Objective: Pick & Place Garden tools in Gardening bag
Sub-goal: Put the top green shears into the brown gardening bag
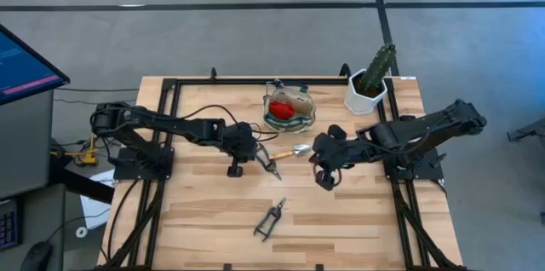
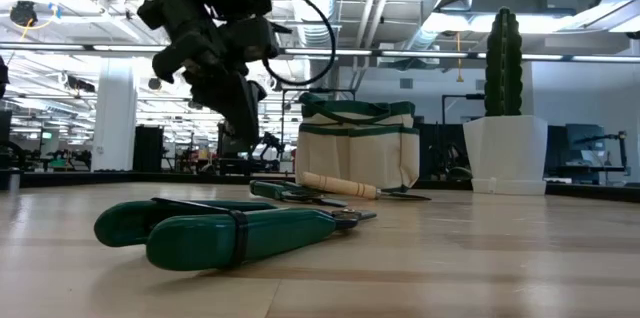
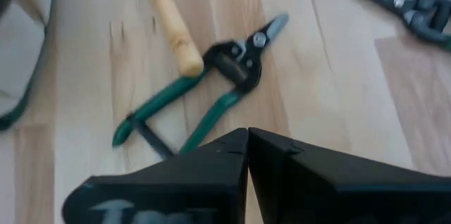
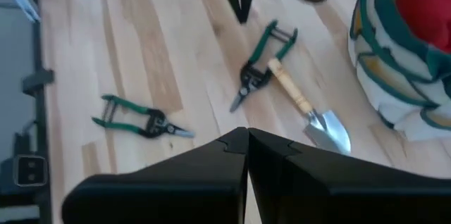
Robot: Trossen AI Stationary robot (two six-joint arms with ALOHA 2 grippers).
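Overhead and supporting views of a 2-arm tidy-up in progress, with all places given relative to the gardening bag [image 1: 289, 106], which stands at the far middle of the table [image 1: 213, 211].

The bag already holds 1 item: a red-headed tool [image 1: 282, 111] shows inside its open mouth, also visible in the right wrist view as a red mass inside the cream and green fabric.

3 tools lie outside on the wood. The wooden-handled trowel [image 4: 308, 108] rests just in front of the bag, blade end toward the right arm. A first pair of green-handled shears [image 4: 258, 64] lies touching or crossing the trowel's handle on the side away from the bag. A second pair of green-handled shears [image 1: 270, 219] lies well apart, near the front edge of the table.

The left gripper [image 1: 250, 158] hovers in front of the bag, above the trowel-and-shears pair, fingers pressed together and holding nothing. The right gripper [image 1: 324, 177] hangs in front of the bag on the right arm's side, near the trowel's blade, also closed and empty.

Judged progress: roughly 1 of 4 tools is stowed; the trowel and both shears are left. The crossed trowel and shears appear likeliest to be taken next, and their overlap may complicate a clean grasp.
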